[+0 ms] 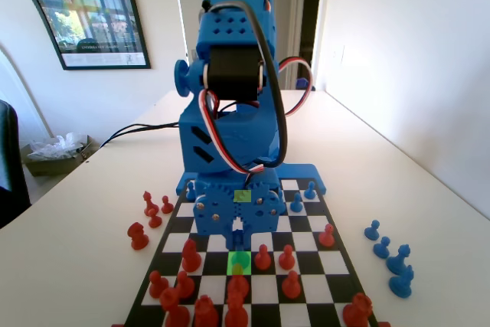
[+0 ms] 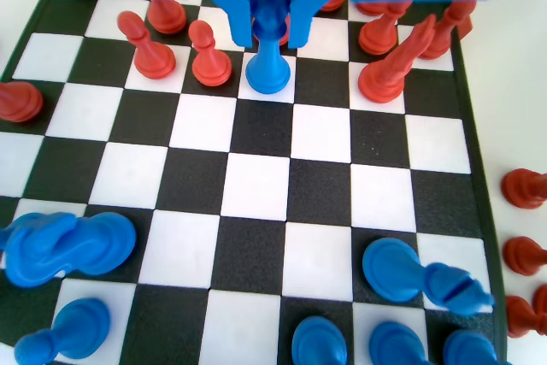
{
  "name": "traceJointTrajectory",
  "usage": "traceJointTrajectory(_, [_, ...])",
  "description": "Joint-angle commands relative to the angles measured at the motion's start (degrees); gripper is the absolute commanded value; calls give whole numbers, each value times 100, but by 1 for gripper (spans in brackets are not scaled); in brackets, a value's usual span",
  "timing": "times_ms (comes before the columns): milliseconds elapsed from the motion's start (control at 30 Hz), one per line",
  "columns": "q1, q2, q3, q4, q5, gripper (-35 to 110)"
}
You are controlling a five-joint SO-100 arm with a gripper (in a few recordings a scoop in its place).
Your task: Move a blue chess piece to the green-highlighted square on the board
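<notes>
In the wrist view the blue chess piece [image 2: 268, 61] stands upright with its base on a white cell of the board [image 2: 256, 185]. My gripper [image 2: 270, 33] hangs straight over it, and both jaws press against the sides of its head. In the fixed view the gripper [image 1: 239, 241] sits low over the green-highlighted square [image 1: 240, 260]. The piece [image 1: 239, 267] shows there tinted green, in the row of red pawns. A paler yellow-green tint [image 1: 243, 196] lies higher up, over the gripper body.
Red pawns [image 2: 209, 55] and a leaning red piece [image 2: 395, 70] stand close on both sides of the held piece. Blue pieces [image 2: 68, 245], all standing upright, crowd the near rows in the wrist view. Captured blue pieces [image 1: 390, 258] and red pieces [image 1: 149, 216] sit off the board.
</notes>
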Motion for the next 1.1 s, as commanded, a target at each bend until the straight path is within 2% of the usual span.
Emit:
traceJointTrajectory(0, [88, 369, 26, -70, -53, 10])
traceJointTrajectory(400, [70, 615, 44, -44, 9, 14])
traceJointTrajectory(1067, [-70, 1160, -360, 773, 264, 12])
